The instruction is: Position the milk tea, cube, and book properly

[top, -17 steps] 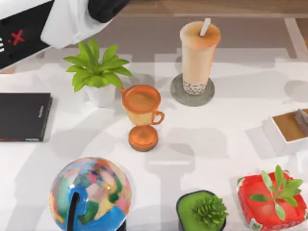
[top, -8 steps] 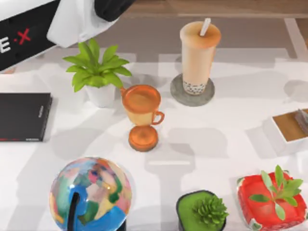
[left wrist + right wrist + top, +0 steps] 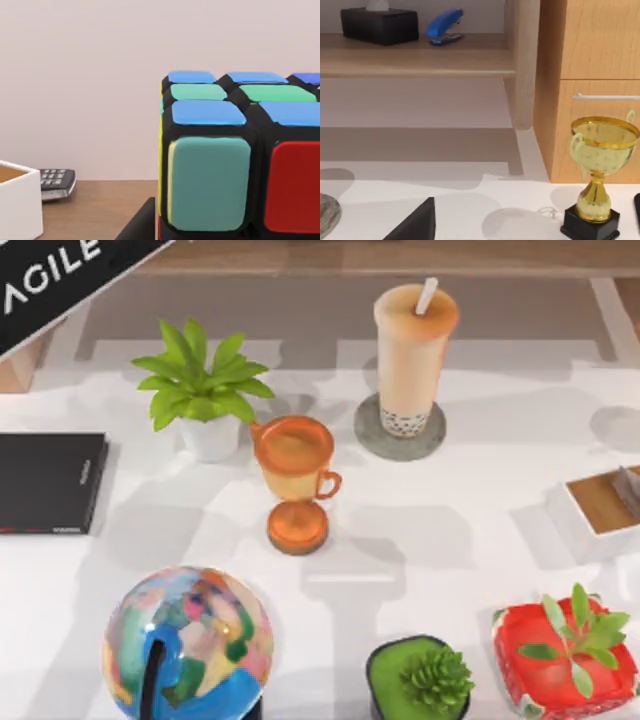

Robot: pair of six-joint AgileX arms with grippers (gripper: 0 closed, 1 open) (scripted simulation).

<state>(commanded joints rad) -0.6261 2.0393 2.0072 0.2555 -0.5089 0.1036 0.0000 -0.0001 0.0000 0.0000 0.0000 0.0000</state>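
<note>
The left arm (image 3: 60,285) crosses the top view's eleven o'clock corner; its wrist camera looks closely at the multicoloured puzzle cube (image 3: 240,160), though the pincer's state cannot be told. The clear cup of beige milk tea (image 3: 413,355) stands on a grey coaster (image 3: 365,435) at one o'clock. The cube should probably travel level and settle gently on the white counter (image 3: 450,540).

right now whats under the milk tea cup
The milk tea stands on a round grey coaster, whose rim shows around the cup's base. The coaster's middle is covered by the cup.

White table (image 3: 480,540); wooden shelf (image 3: 415,62); wooden cabinet (image 3: 600,75) with drawer handle; plain pale wall (image 3: 80,75).
</note>
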